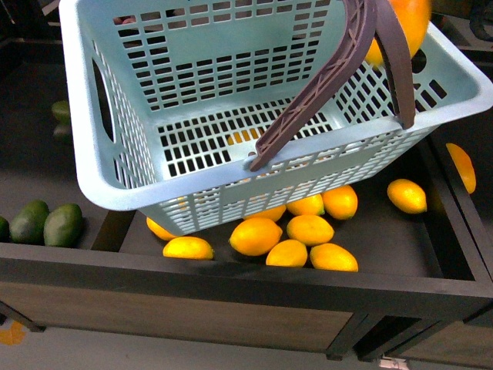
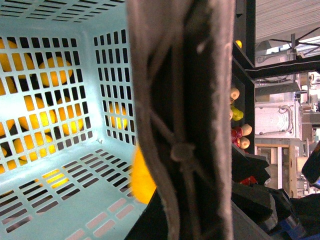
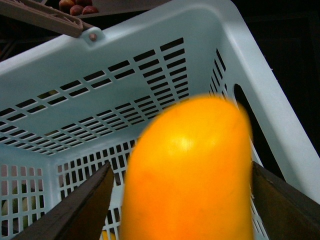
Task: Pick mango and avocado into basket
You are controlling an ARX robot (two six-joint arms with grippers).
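While the mango is not yet released, the layout from left runs as follows. Several avocados (image 1: pixel 63 225) lie outside the basket (image 1: pixel 254 37), beside its left wall and lower than it; none is picked. The left gripper (image 2: pixel 200 215) has dark finger parts on either side of the brown handles (image 1: pixel 323 83), so it reads as clamped on them, carrying the basket tilted above the small yellow fruits (image 1: pixel 310 229). The right gripper (image 3: pixel 182 167) is closed around the mango (image 3: pixel 187 175), with a finger against each side. The fruit hangs over the basket's far right corner, just within its rim and close to the handles. Judgement: bring the mango toward the basket's middle, clear of the handles, and lower it near the slotted floor before parting the fingers. On a tilted floor a smooth oval fruit will likely roll to the low side, so a high drop risks a bounce over the rim. Keep the basket steady.
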